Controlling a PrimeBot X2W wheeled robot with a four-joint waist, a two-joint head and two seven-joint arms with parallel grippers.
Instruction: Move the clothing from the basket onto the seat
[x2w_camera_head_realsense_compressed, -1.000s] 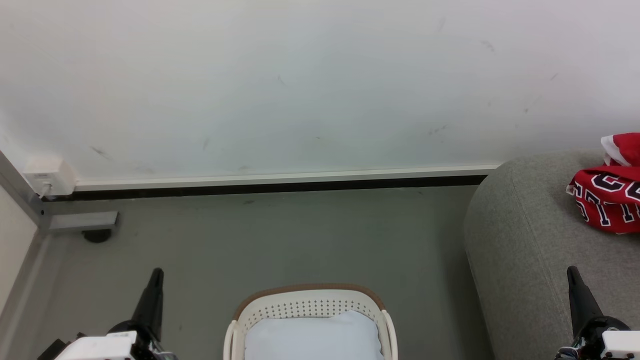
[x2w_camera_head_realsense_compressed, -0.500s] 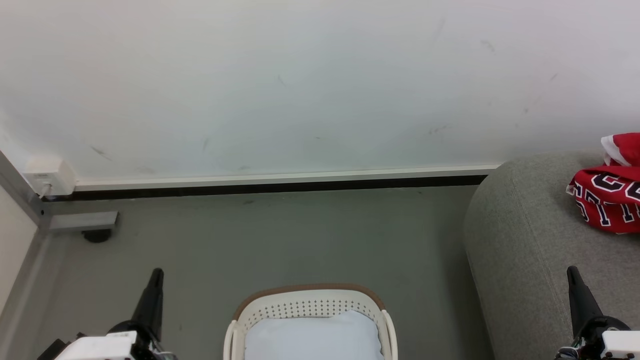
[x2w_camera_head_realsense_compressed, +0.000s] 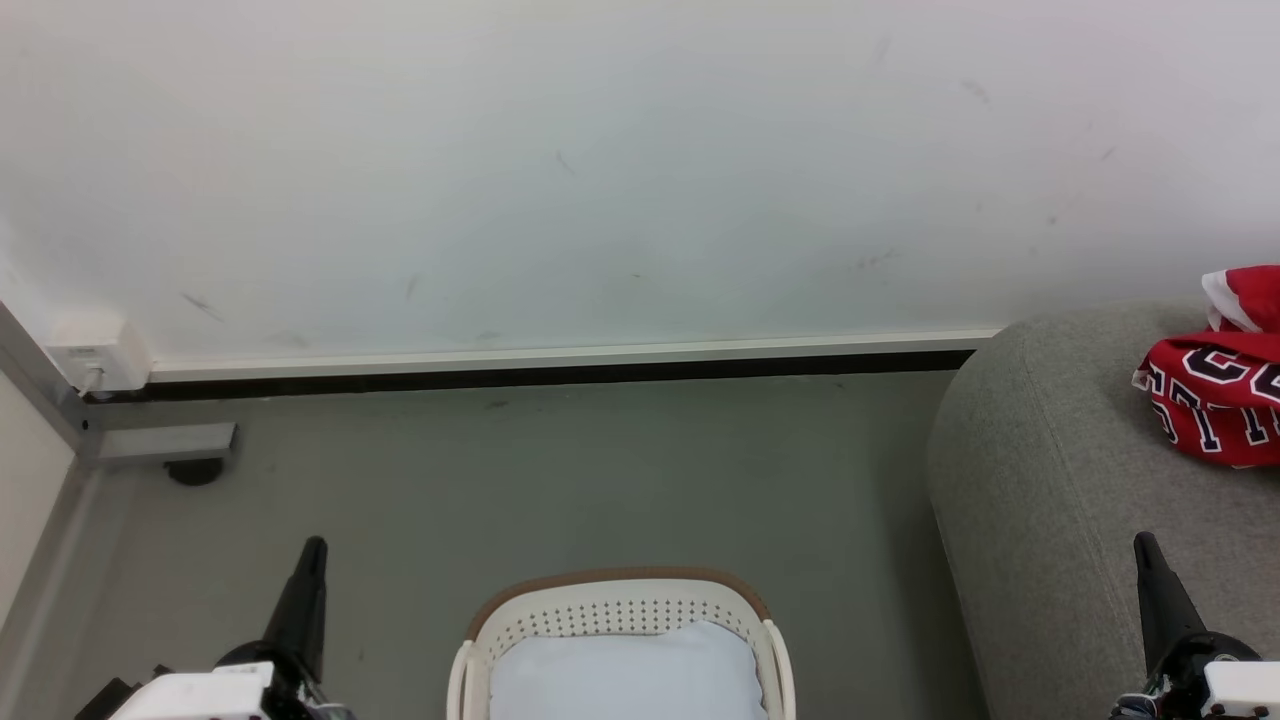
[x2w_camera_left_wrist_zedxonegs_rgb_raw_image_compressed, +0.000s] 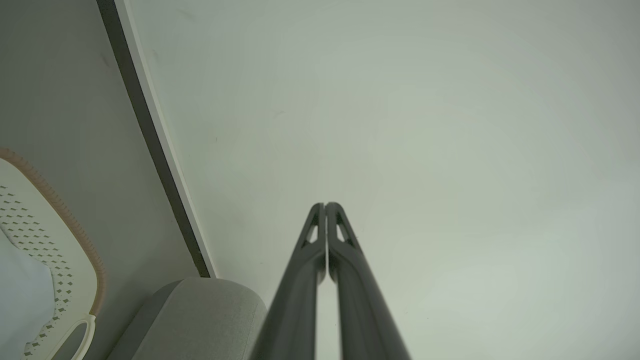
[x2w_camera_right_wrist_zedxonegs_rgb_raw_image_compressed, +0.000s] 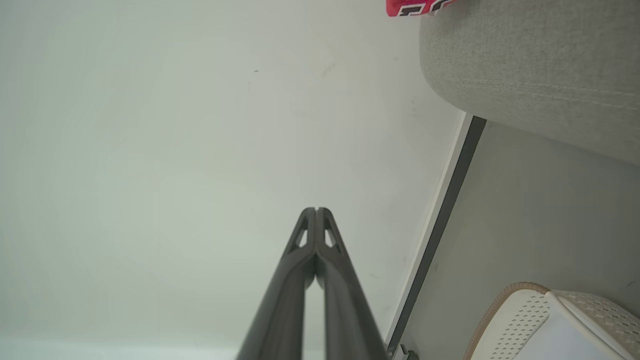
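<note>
Head view: the crumpled bright red sports clothing with black-and-white letters (x2w_camera_head_realsense_compressed: 1215, 400) lies on the light grey fabric sofa (x2w_camera_head_realsense_compressed: 1050, 480), back from its rounded end nearest the basket. On the floor, the cream perforated plastic basket with a brown rim (x2w_camera_head_realsense_compressed: 620, 580) holds pale white-blue cloth (x2w_camera_head_realsense_compressed: 625, 675). The left fingers (x2w_camera_head_realsense_compressed: 303, 600) and right fingers (x2w_camera_head_realsense_compressed: 1155, 590) point level towards the wall. Left wrist view: its fingers are pressed together on nothing. Right wrist view: likewise, plus the sofa's stitched seam. The clothing looks light, limp and slick, so pinch a raised fold.
</note>
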